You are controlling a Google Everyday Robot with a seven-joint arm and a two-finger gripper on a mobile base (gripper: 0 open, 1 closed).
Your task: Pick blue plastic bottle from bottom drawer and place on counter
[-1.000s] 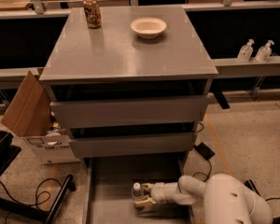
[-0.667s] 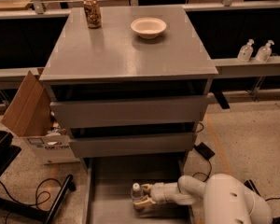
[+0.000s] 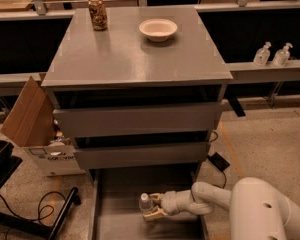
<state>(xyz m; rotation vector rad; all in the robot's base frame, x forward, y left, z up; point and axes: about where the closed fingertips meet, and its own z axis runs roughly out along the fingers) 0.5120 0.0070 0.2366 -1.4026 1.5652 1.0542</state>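
Note:
The bottom drawer (image 3: 120, 214) is pulled out at the foot of the cabinet, showing its flat grey floor. The blue plastic bottle (image 3: 145, 203) stands in it; I see its white cap and clear shoulders. My gripper (image 3: 152, 206) reaches in from the right on the white arm, its pale fingers on either side of the bottle at mid height. The counter (image 3: 135, 49) is the big grey slab on top of the cabinet.
On the counter stand a brown patterned can (image 3: 97, 13) at the back left and a white bowl (image 3: 158, 29) at the back middle. Two pump bottles (image 3: 273, 54) sit on the right ledge. A cardboard box (image 3: 37, 129) and cables lie to the left.

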